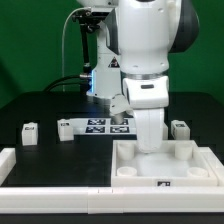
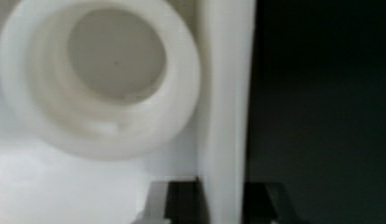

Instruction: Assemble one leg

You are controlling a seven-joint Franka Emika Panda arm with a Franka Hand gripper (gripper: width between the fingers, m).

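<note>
Small white legs with marker tags stand on the black table in the exterior view: one (image 1: 30,131) at the left, one (image 1: 64,127) next to it, one (image 1: 180,127) at the right. None is held. My gripper (image 1: 148,143) reaches down onto the far wall of the large white tray-like piece (image 1: 190,178). In the wrist view the gripper (image 2: 222,190) has its dark fingers (image 2: 181,205) on both sides of the tray's thin wall (image 2: 225,100), touching it. A round corner socket (image 2: 101,80) lies beside the wall.
The marker board (image 1: 98,125) lies behind the tray, between the legs. A low white wall (image 1: 30,168) runs along the front left of the table. The arm's base and a cable stand at the back.
</note>
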